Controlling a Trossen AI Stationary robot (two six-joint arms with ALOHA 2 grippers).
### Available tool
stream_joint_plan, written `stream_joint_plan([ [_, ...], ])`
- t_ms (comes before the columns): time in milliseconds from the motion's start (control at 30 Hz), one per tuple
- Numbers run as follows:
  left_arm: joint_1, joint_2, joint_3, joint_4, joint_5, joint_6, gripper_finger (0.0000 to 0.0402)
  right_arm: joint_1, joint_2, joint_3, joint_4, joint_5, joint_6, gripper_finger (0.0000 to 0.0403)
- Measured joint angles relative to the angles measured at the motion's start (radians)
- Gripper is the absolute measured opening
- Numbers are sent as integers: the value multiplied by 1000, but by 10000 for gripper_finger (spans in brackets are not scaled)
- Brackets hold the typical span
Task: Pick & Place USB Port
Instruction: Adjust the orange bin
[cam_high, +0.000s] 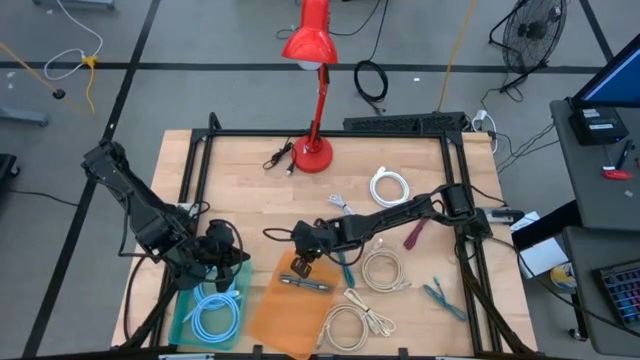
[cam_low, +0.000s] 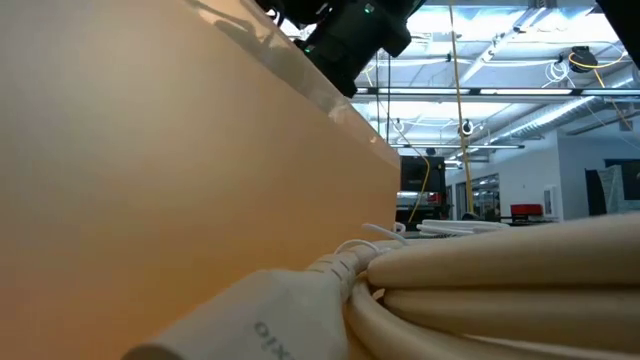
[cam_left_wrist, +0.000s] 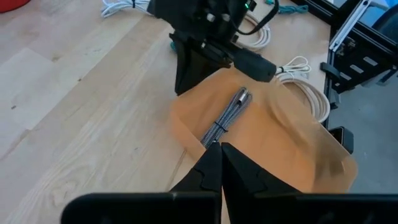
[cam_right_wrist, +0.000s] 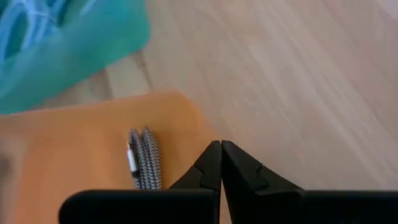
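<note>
While the braided grey-and-black USB cable (cam_high: 305, 284) lies delivered on the flat orange tray (cam_high: 275, 318), lower centre — right gripper (cam_high: 301, 264) above, pincer together, empty; left gripper (cam_high: 236, 262) likewise together.

Braided grey-black USB cable (cam_high: 305, 284), folded into short bundle, silver plug at one end, lying flat mid orange tray (cam_high: 275, 320), near table's front edge.

Even, bright overhead light fills the scene with only soft shadows under the arms, ceiling lamps (cam_low: 465, 127) glare at two o'clock in the low view, whose near orange tray (cam_low: 150, 180) and cream cable (cam_low: 500, 270) are blurred, as is the teal tray (cam_right_wrist: 68, 43).
</note>
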Motion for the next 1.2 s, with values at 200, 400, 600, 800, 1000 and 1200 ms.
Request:
stream_joint_plan([
  [200,0,0,0,0,-1,-4,5,1,0,0,22,-24,-7,0],
  [400,0,0,0,0,-2,-10,10,1,0,1,48,-50,-8,0],
  [600,0,0,0,0,-2,-10,4,1,0,1,74,-68,-1,0],
  [800,0,0,0,0,-3,-10,5,2,0,2,90,-99,3,0],
  [1000,0,0,0,0,-12,-11,10,1,0,2,128,-105,-6,0],
  [1200,0,0,0,-3,-12,-12,3,18,-71,3,40,-99,45,0],
])
